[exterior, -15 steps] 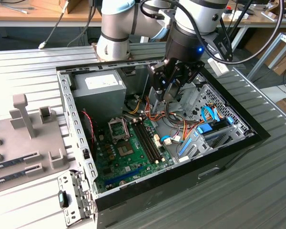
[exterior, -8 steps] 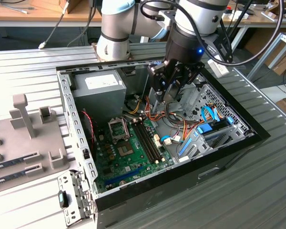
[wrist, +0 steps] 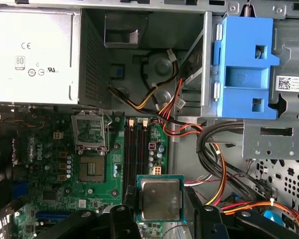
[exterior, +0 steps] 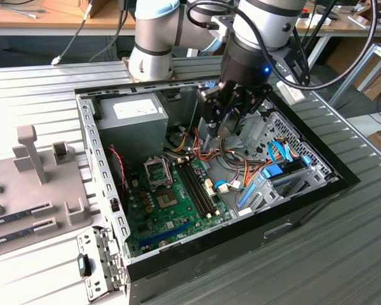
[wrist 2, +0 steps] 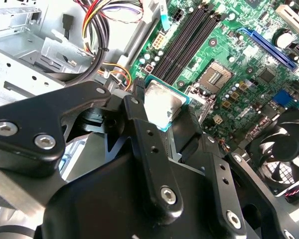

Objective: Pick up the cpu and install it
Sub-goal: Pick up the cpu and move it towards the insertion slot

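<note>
The gripper (wrist 2: 164, 111) is matte black metal with round bolt heads, and its fingers (wrist 2: 139, 107) are closed on the edges of the cpu (wrist: 161, 198). The cpu is a flat square with a dull, smudged silvery lid and a thin green rim. It hangs above the green motherboard (wrist: 50, 149), over the end of the long black memory slots (wrist: 134, 149) and apart from the metal-framed socket (wrist: 92, 167). Farther off are the grey sheet-metal power supply (wrist: 35, 55) and a blue plastic bracket (wrist: 244, 69).

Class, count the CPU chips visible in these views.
1. The cpu is held in the gripper, raised over the open computer case. The motherboard's open socket holds none.
</note>
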Controlling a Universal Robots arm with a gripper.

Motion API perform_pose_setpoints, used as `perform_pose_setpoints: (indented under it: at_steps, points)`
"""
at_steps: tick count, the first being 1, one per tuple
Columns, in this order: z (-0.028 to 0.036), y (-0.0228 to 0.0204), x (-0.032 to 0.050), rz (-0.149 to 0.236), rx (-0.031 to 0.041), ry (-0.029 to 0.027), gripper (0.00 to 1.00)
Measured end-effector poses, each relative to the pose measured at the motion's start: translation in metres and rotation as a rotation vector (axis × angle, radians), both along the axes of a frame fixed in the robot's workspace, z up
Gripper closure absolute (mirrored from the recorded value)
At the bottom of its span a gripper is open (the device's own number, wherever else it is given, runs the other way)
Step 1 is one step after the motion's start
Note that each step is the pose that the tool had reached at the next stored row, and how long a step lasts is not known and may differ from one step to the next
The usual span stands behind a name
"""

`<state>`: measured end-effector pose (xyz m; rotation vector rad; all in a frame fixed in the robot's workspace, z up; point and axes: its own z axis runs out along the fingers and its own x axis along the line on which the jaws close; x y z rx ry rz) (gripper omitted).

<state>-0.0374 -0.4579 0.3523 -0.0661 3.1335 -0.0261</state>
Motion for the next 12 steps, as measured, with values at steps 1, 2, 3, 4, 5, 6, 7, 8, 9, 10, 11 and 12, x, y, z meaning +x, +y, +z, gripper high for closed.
perform_pose_setpoints:
  at_steps: [1, 2, 3, 4, 5, 6, 7, 8, 9, 10, 11, 12]
  points:
    - [-0.0002, -0.0002, -0.0001, 0.000, 0.0000, 0.0000, 0.53]
    - [-0.0004, -0.0004, -0.0001, 0.000, 0.0000, 0.0000, 0.53]
    - [-0.0006, -0.0006, -0.0001, 0.000, 0.0000, 0.0000, 0.53]
    - [-0.0009, -0.0008, -0.0002, 0.000, 0.0000, 0.0000, 0.53]
    - [-0.0010, -0.0010, -0.0002, 0.000, -0.0001, 0.0001, 0.53]
    - [-0.0013, -0.0012, -0.0003, 0.000, 0.0000, 0.0001, 0.53]
    - [-0.0016, -0.0016, -0.0003, 0.000, -0.0001, 0.0001, 0.53]
    - [-0.0018, -0.0018, -0.0004, 0.000, -0.0001, 0.0001, 0.53]
    - [-0.0019, -0.0019, -0.0005, 0.000, 0.0000, 0.0000, 0.53]
    - [-0.0021, -0.0021, -0.0005, 0.000, -0.0001, 0.0001, 0.53]
    - [-0.0023, -0.0023, -0.0006, 0.000, 0.0000, 0.0000, 0.53]
    - [-0.0025, -0.0025, -0.0007, 0.000, 0.0000, 0.0000, 0.53]
